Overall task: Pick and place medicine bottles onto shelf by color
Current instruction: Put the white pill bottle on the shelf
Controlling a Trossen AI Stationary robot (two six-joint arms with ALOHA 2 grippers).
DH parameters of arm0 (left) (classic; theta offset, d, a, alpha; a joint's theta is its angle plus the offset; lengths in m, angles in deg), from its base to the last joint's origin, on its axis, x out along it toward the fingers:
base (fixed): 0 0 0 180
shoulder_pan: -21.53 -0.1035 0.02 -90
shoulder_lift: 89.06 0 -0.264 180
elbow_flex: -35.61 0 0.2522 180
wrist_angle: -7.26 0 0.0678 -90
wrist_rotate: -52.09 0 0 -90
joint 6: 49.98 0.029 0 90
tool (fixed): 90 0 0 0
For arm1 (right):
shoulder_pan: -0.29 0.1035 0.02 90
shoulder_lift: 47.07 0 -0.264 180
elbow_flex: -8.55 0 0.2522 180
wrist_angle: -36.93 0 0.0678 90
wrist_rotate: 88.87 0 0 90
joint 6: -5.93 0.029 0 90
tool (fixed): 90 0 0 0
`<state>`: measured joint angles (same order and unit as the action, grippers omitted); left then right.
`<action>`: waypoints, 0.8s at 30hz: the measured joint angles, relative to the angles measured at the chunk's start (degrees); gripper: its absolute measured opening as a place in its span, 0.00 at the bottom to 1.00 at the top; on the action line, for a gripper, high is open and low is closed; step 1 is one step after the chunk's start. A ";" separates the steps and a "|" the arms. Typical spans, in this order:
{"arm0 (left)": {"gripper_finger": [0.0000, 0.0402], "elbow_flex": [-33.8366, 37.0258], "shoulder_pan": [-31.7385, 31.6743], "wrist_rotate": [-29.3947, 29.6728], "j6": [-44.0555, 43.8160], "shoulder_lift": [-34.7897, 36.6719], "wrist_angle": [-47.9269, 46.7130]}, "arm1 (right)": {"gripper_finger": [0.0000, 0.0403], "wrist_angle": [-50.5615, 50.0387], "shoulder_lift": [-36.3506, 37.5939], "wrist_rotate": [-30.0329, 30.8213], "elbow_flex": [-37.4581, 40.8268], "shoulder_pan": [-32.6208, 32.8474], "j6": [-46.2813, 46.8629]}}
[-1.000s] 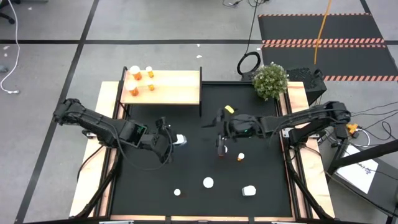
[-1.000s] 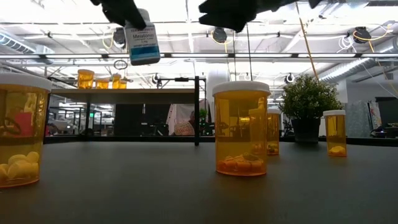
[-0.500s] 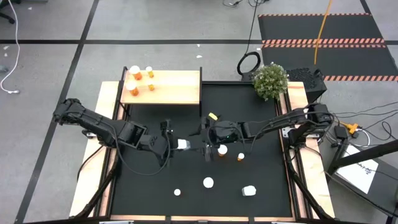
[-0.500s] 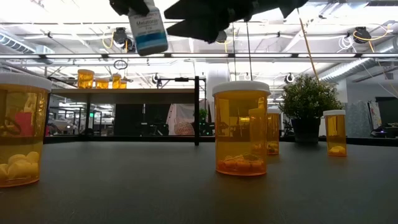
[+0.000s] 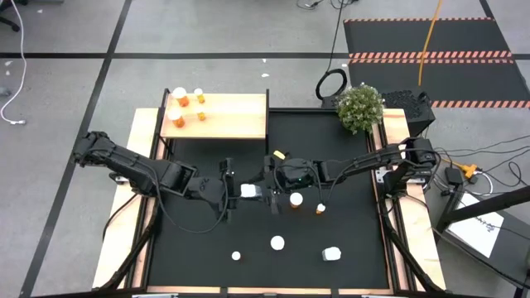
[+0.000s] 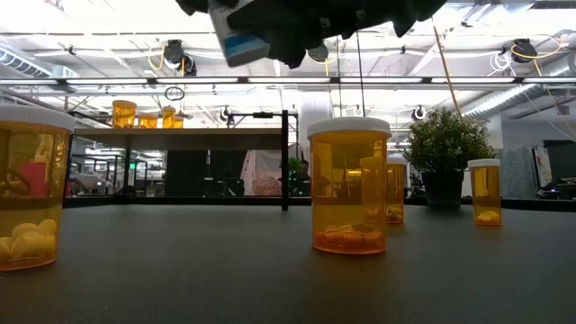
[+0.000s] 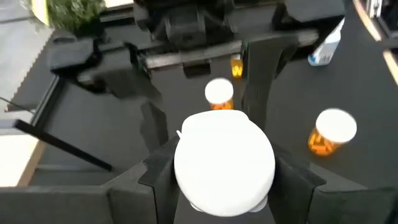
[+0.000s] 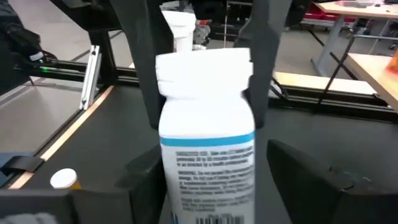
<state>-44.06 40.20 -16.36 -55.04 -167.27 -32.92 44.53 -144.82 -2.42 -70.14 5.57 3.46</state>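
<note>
A white medicine bottle (image 8: 208, 143) with a blue-banded label hangs high over the black mat's middle, with my left gripper (image 5: 238, 190) shut on it. My right gripper (image 5: 267, 192) faces it from the table's right. It is open, its fingers (image 8: 146, 186) standing on either side of the bottle's lower body with a small gap. The light-wood shelf (image 5: 232, 116) at the far left carries several orange bottles (image 5: 180, 97) at its left end. More orange bottles (image 5: 296, 199) (image 5: 320, 209) and white ones (image 5: 331, 253) stand on the mat. My left gripper pinches the white bottle's cap end (image 7: 186, 163) between its two fingers, one on each side of the cap. The fingers (image 8: 140, 81) come from the table's left, slanting downward. The bottle is lifted clear and tilted, its base toward my right gripper.
A potted plant (image 5: 360, 108) stands at the mat's far right corner. Loose bottles (image 5: 277, 242) (image 5: 236, 256) stand near the front edge. In the low view, tall orange bottles (image 6: 349, 184) (image 6: 27, 193) rise from the mat below both grippers.
My right gripper has gone toward the table's left and a little down, up to the white bottle, and now flanks its body. My left gripper has tipped upward, swinging the bottle from hanging upright to tilted, base toward my right gripper.
</note>
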 joint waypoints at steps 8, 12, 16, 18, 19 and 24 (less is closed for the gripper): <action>0.51 0.04 -0.28 2.49 -1.67 -0.36 0.04 | 0.40 0.50 0.09 -0.02 0.04 -0.97 -1.75; 0.64 0.04 -0.12 3.42 -5.86 -0.36 0.71 | 0.38 0.80 0.08 -0.04 0.03 -1.84 -2.13; 0.79 0.07 0.95 4.06 -6.00 -0.36 1.89 | 0.42 0.96 0.11 -0.51 0.04 -2.39 -3.81; 0.85 0.07 1.46 6.55 -6.79 -0.10 2.19 | 0.44 1.09 0.13 -0.49 0.02 -2.81 -4.70; 0.88 0.07 1.75 7.89 -7.36 0.15 2.09 | 0.44 1.01 0.13 -0.63 0.02 -3.05 -5.00; 0.96 0.04 3.52 13.79 -11.15 1.87 -0.72 | 0.44 0.01 0.86 -2.23 0.11 -4.06 -5.47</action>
<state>-44.01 43.73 -2.56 -66.18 -165.40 -33.64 44.54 -143.96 -4.65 -70.03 1.52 -2.01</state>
